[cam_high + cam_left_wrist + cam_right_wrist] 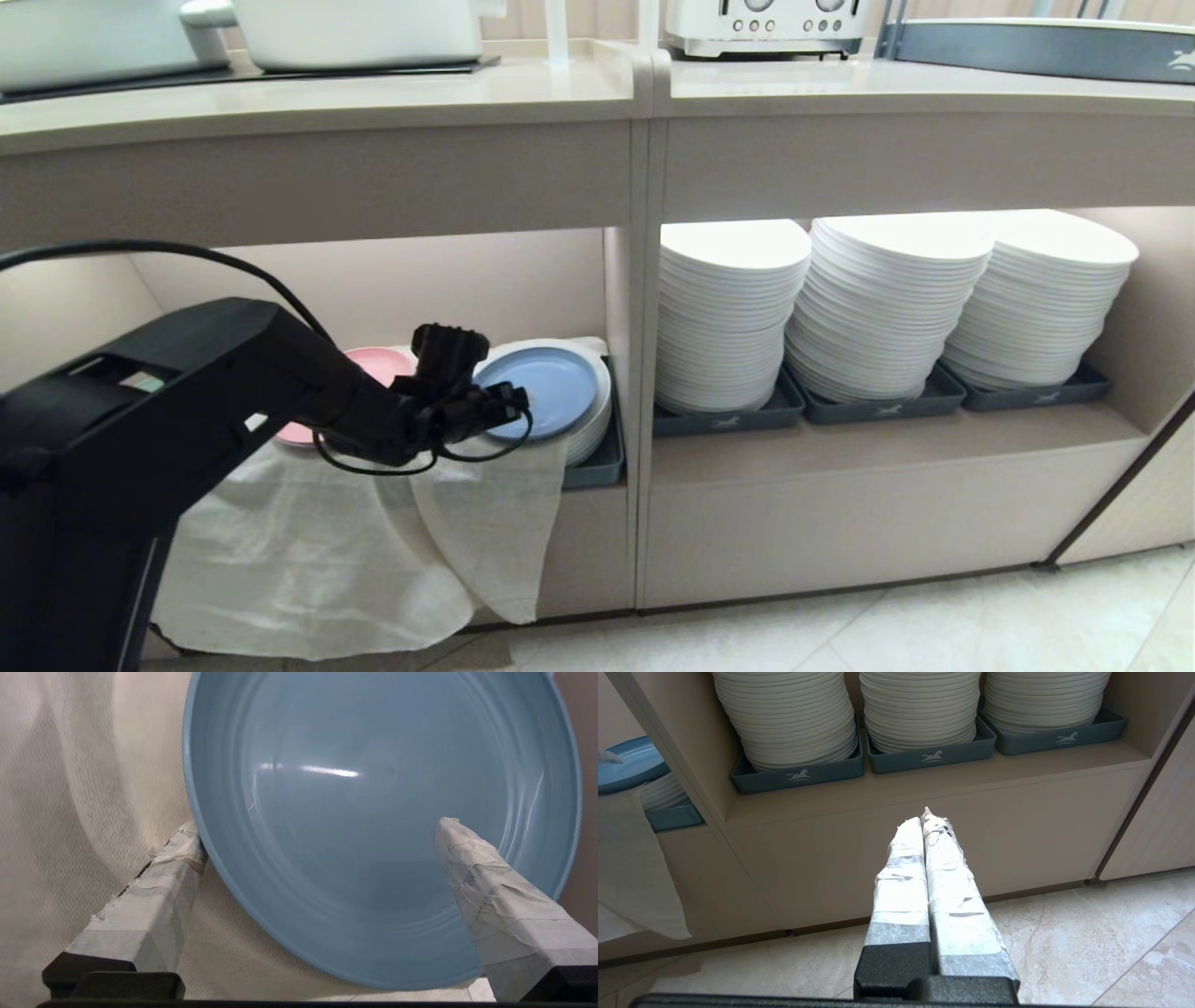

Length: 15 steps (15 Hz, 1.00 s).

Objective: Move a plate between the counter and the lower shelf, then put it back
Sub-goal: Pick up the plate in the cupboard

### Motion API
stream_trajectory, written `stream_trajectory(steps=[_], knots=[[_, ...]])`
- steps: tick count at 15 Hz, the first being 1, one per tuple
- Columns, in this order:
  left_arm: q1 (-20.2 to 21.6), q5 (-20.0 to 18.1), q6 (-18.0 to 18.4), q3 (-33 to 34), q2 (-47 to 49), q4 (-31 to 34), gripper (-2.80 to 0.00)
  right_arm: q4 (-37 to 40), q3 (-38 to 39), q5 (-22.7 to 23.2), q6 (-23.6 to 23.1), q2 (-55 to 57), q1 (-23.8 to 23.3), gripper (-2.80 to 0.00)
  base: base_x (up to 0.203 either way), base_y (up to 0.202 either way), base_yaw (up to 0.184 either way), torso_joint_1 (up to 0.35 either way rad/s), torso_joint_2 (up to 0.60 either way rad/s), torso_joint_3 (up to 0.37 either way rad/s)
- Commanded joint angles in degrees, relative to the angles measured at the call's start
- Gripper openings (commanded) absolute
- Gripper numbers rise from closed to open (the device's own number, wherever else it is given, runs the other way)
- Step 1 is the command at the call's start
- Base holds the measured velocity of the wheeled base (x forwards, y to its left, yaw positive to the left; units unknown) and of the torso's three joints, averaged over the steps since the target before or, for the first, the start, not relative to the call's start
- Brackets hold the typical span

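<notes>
The light-blue plate (pixel 551 385) lies on a low stack of white plates inside the lower shelf (pixel 420 280), partly over a draped white cloth (pixel 327 541). My left gripper (pixel 509 403) reaches into the recess at the plate's near rim. In the left wrist view the plate (pixel 373 779) fills the picture, and the left gripper (pixel 317 826) stands open, with one taped finger (pixel 168 877) at the rim's outer edge and the other over the plate's face. My right gripper (pixel 924 816) is shut and empty, held low in front of the cabinet base. The counter (pixel 373 103) runs above.
A pink plate (pixel 378 359) lies left of the blue one, behind my arm. A dark grey tray (pixel 597 462) holds the stack. The neighbouring recess holds tall white plate stacks (pixel 878 299) in trays. Appliances stand on the counter. Tiled floor (pixel 1064 942) lies below.
</notes>
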Motion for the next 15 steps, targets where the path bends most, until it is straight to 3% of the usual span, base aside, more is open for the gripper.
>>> stream_trajectory(steps=[1, 15], knots=[[-0.1, 0.1, -0.2, -1.6, 0.7, -0.2, 0.0, 0.0, 0.0, 0.0, 0.0, 0.0, 0.0, -2.8, 0.0, 0.0, 0.0, 0.0, 0.0, 0.0], [0.0, 0.6, -0.1, -2.4, 2.7, -0.2, 0.0, 0.0, 0.0, 0.0, 0.0, 0.0, 0.0, -2.8, 0.0, 0.0, 0.0, 0.0, 0.0, 0.0]])
